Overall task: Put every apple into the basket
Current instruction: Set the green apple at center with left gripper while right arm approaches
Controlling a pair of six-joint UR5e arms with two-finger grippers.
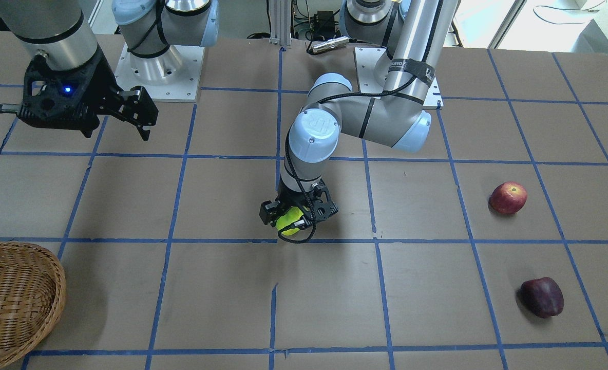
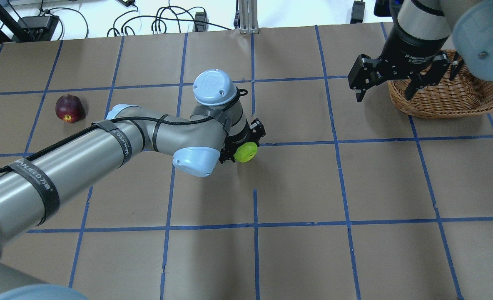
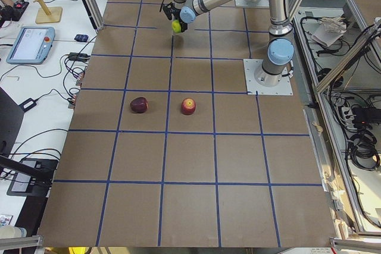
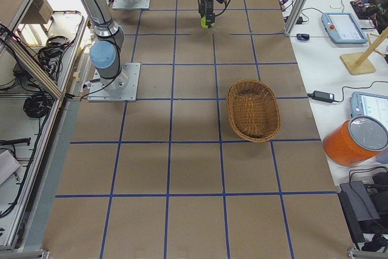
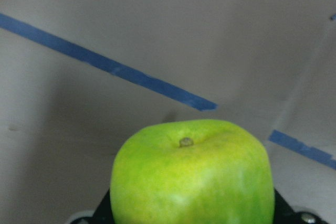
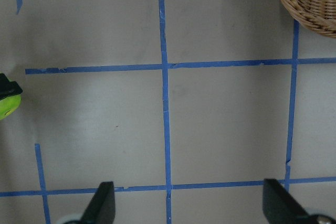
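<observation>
1. My left gripper (image 1: 289,220) pointed down near the middle of the table (image 1: 222,298). Its fingers were closed around the green apple (image 1: 286,226), one on either side.
2. On the left wrist camera the green apple (image 5: 191,177) filled the lower half of the view, stem end facing the camera, with blue tape lines (image 5: 105,64) on the table beyond it.
3. I could not tell whether that apple was touching the table or hanging just above it.
4. My right gripper (image 2: 386,85) hung above the table just beside the basket (image 2: 446,98). Its fingers (image 6: 102,205) were spread wide and held nothing.
5. The basket (image 4: 253,110) sat near the table edge on my right side, well apart from the green apple (image 2: 246,152), and no apple lay inside it.
6. The red apple (image 1: 508,197) sat on the table far out on my left side, its yellowish top upward.
7. The dark apple (image 1: 542,297) lay near it, further from the robot's base, tipped onto its side, and the two were not touching.
8. Both of those apples were well apart from the basket (image 1: 16,298).
</observation>
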